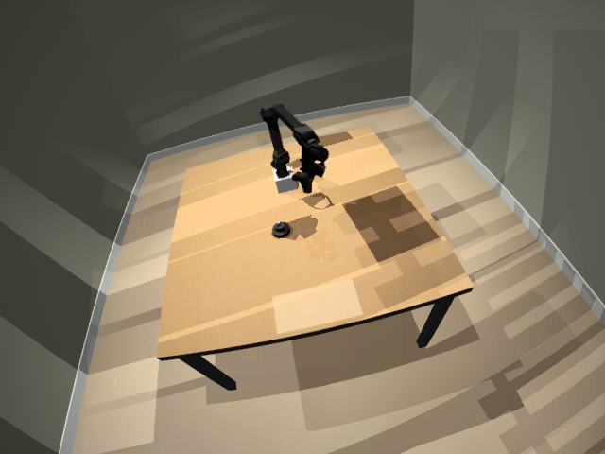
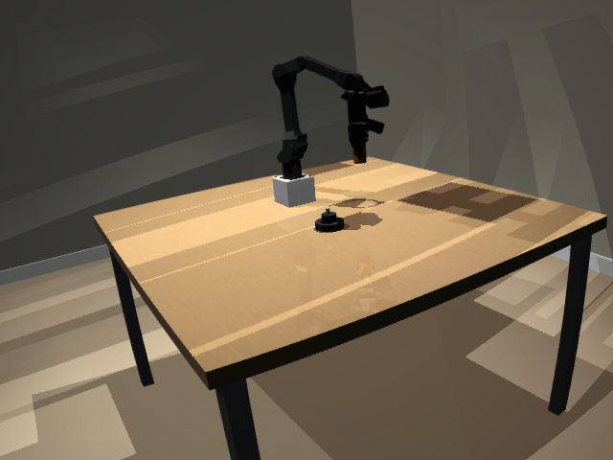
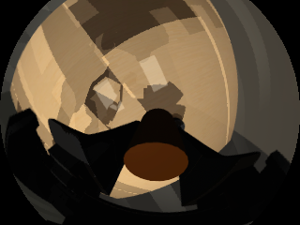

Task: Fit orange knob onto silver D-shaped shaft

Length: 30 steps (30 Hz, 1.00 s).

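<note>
The biggest risk is sitting unseen — the orange knob's (image 3: 156, 160) hole is facing down, so its flat may be meeting the silver D-shaped shaft (image 2: 328, 210) misaligned and jamming. The knob is hanging above the table (image 2: 238, 277), well apart from the round pedestal (image 2: 329, 225), so a slanted descent could be missing the shaft. The gripper (image 2: 358, 154) is clamping the knob between its fingers — pointing downward.

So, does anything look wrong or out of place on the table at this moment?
Nothing stands out. The gripper holds the orange knob in the air, well away from the pedestal, whose shaft stands upright and bare.
</note>
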Available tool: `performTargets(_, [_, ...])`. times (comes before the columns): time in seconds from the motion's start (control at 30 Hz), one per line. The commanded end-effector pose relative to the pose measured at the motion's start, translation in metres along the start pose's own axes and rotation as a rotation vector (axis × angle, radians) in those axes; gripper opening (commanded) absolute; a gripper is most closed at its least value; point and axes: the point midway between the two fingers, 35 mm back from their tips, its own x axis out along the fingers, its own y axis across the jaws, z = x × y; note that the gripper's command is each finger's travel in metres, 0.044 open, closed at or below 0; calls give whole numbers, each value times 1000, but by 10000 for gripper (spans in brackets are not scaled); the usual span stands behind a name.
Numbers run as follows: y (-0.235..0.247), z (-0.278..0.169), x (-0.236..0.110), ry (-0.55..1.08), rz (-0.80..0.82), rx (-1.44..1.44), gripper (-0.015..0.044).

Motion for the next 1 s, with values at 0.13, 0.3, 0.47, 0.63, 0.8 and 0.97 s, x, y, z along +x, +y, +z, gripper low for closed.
performTargets(0.13, [-2,1,15,-6,190,0,0])
performTargets(0.3, [-2,1,25,-7,292,0,0])
performTargets(0.47, [1,5,44,-7,296,-1,0])
performTargets(0.63, [7,9,71,-6,303,-1,0])
performTargets(0.8, [13,11,97,-6,310,-2,0])
performTargets(0.97, [19,13,120,-6,316,-2,0])
